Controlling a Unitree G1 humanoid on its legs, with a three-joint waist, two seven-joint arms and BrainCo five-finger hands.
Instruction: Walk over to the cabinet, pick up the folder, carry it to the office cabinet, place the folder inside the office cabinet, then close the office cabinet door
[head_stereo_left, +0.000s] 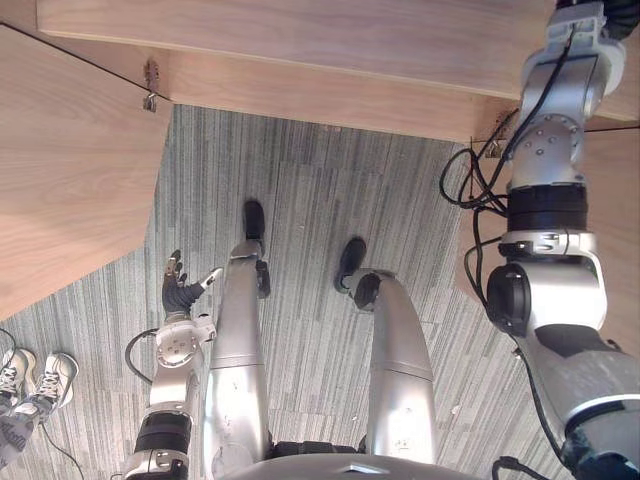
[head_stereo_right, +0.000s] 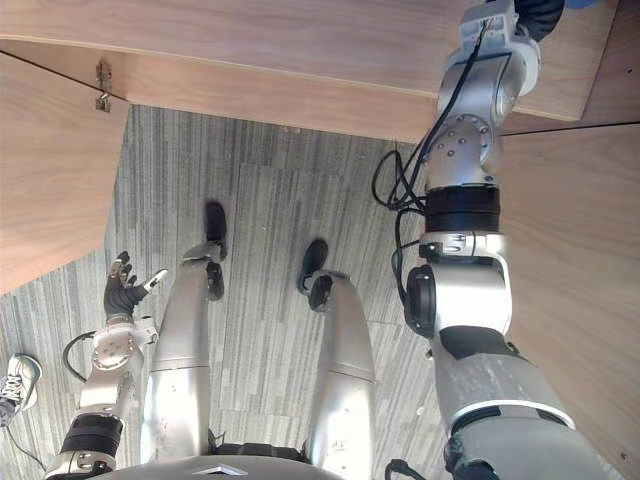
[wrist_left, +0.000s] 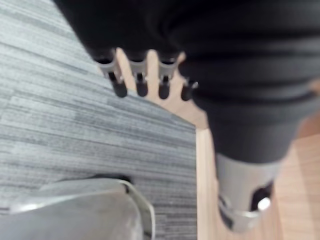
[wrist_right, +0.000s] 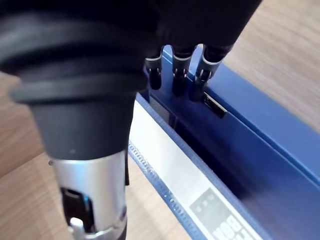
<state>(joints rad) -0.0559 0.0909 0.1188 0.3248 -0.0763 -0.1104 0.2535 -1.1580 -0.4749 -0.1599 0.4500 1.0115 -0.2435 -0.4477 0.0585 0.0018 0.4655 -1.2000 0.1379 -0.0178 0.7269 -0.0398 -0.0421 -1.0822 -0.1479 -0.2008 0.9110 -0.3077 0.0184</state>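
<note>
Grey striped carpet runs between light wood cabinet panels below me. We're at the pick-up: my right hand is up on the light wood surface, relaxed fingers touching the blue box folder with a white spine label, thumb standing off on the spine side, nothing clamped yet. Next, I reckon, it must close squarely across the spine before any lift, or the folder may tip. My left hand hangs open and empty by the leg. A hinged wood panel juts in at the left, likely a door to steer clear of, with a person's white trainers on the carpet below it
</note>
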